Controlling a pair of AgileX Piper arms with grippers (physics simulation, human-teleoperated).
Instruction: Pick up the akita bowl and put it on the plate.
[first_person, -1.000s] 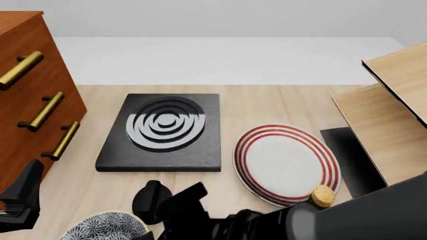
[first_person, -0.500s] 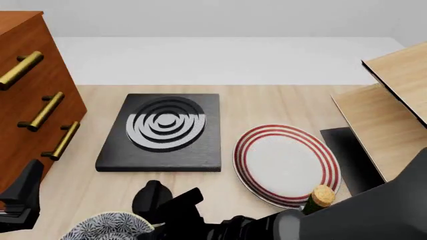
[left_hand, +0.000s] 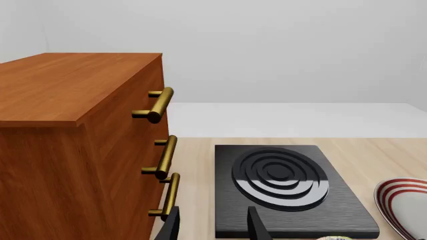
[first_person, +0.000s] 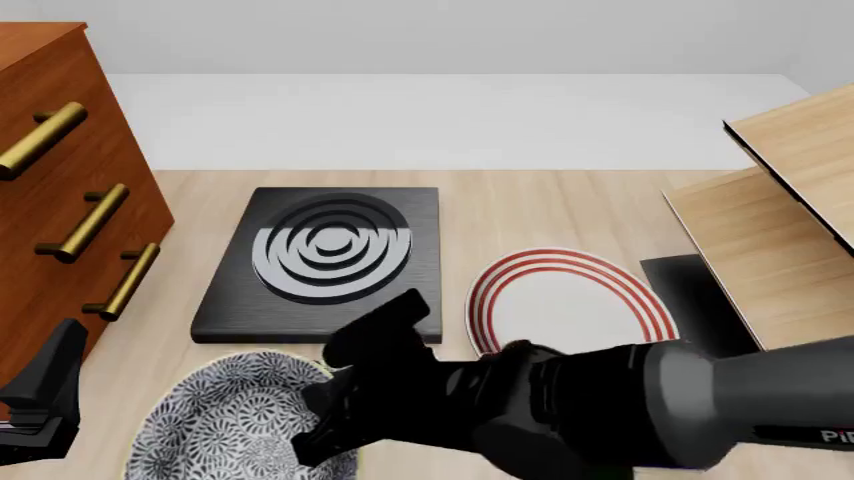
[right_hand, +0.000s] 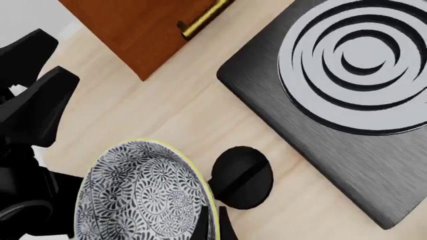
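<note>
Now the right gripper (first_person: 350, 400) clamps the akita bowl (first_person: 240, 420) by its rim, held near-left of the plate (first_person: 574, 300); the left gripper (left_hand: 212, 225) stands apart, fingers spread.

Round deep bowl (first_person: 240, 420): white ground, dense dark blue-grey floral pattern, pale yellow rim. Large flat round plate (first_person: 567, 290): white, concentric red rings at rim. Square slab (first_person: 324, 265): black, grey-white concentric rings. Wooden drawer cabinet (first_person: 60, 190): reddish-brown, brass-coloured bar handles. Tabletop (first_person: 534, 205): pale wood grain. Small round knob (right_hand: 241, 176): black. Both arms: black.
</note>
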